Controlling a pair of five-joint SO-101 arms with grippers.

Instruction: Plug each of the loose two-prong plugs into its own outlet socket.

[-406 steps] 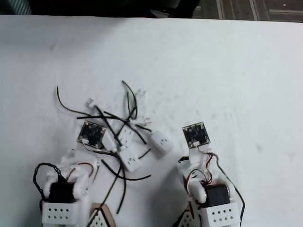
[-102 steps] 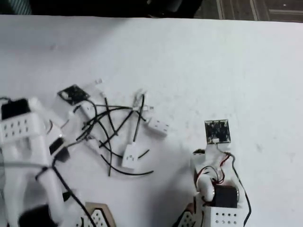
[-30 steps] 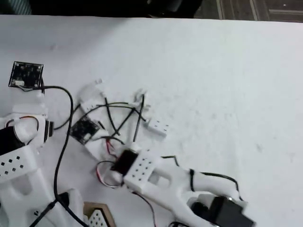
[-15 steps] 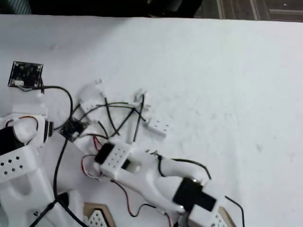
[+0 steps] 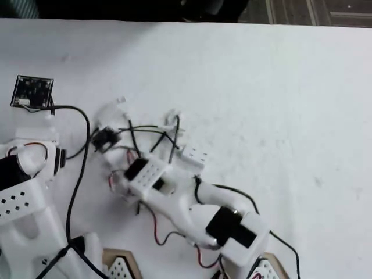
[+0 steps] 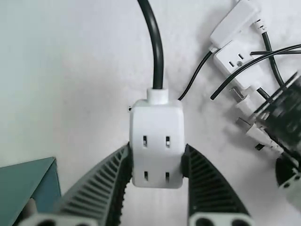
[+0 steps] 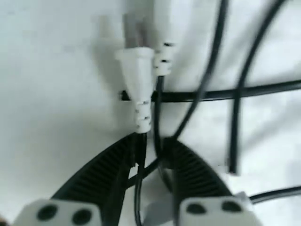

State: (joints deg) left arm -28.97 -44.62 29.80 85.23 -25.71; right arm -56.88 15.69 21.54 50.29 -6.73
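While the left hand [image 6: 156, 157] is clamped on a white outlet block [image 6: 156, 136], one ribbed finger pressed to each side, the block's face shows two pairs of narrow slots. A thick black cable [image 6: 156, 47] leaves its far end across the white desk [image 6: 61, 70]. Near the block lies another white socket [image 6: 233, 60], slots facing up, with a slim white plug [image 6: 233, 26] touching it, both among thin black cords. The right hand [image 7: 153, 141] has its fingers nearly together, pinching the thin black cord [image 7: 137, 197] just behind a white two-prong plug [image 7: 136, 80]. That plug is tapered, ribbed at its cord end, and is held just off the desk. In the high view the right arm [image 5: 192, 200] stretches from the near edge to the tangle of cords [image 5: 152, 129] left of the desk's middle, and a loose white socket [image 5: 193, 155] lies just beside the arm.
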